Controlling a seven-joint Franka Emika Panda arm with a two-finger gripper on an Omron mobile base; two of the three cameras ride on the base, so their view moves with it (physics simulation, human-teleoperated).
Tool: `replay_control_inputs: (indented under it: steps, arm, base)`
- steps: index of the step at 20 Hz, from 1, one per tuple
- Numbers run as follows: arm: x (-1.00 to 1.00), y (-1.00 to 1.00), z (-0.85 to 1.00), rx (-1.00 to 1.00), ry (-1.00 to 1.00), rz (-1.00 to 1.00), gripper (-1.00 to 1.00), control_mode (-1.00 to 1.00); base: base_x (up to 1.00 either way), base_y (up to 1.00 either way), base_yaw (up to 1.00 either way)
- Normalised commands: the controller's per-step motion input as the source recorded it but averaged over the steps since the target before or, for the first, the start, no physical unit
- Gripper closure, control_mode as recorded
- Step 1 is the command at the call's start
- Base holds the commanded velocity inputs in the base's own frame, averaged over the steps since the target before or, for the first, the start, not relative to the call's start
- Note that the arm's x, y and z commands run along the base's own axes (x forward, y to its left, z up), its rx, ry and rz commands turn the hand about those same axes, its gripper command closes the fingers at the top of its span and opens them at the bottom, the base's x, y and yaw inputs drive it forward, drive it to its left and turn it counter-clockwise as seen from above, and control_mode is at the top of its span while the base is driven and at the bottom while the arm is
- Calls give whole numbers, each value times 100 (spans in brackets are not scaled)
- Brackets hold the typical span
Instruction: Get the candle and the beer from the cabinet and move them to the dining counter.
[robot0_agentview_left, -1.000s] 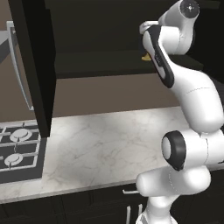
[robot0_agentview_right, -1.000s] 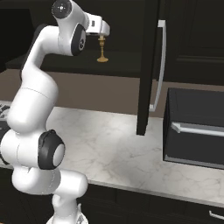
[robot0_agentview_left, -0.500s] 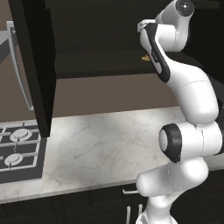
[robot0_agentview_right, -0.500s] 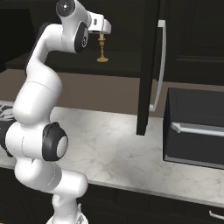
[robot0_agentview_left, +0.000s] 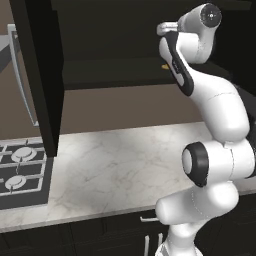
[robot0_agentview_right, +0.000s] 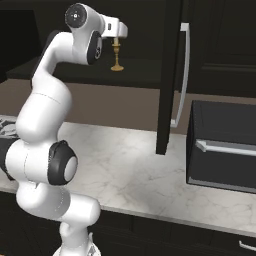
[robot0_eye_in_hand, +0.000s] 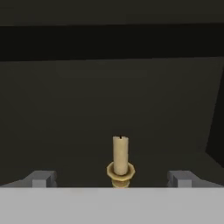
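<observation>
Reaching into the cabinet (robot0_agentview_right: 170, 75) for the candle (robot0_eye_in_hand: 120, 161).
My tool (robot0_eye_in_hand: 111, 179) is wide open, empty; the candle stands centred just ahead, so I should advance, then close.

Dark kitchen, marble worktop (robot0_agentview_left: 115, 165).
A brown wall (robot0_agentview_left: 130, 107) rises behind it; a gas hob (robot0_agentview_left: 20, 172) sits at its left end, and a black appliance (robot0_agentview_right: 222, 145), perhaps an oven, at its right.
</observation>
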Motion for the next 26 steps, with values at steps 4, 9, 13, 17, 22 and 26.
replay_control_inputs:
  steps: [4, 9, 13, 17, 22, 26]
  arm:
    - [0, -6, -19, 0, -7, 0, -100, -100]
    - [18, 0, -18, 0, 0, 0, -100, -100]
    - [24, -2, -10, 0, 0, 0, -100, -100]
    - [20, -8, -5, 0, 0, 0, -100, -100]
    - [18, -5, -2, 0, 0, 0, -100, -100]
    - [17, -2, 0, 0, 0, 0, -100, -100]
  base:
    - [0, 0, 0]
    - [0, 0, 0]
    - [0, 0, 0]
    - [0, 0, 0]
    - [0, 0, 0]
    - [0, 0, 0]
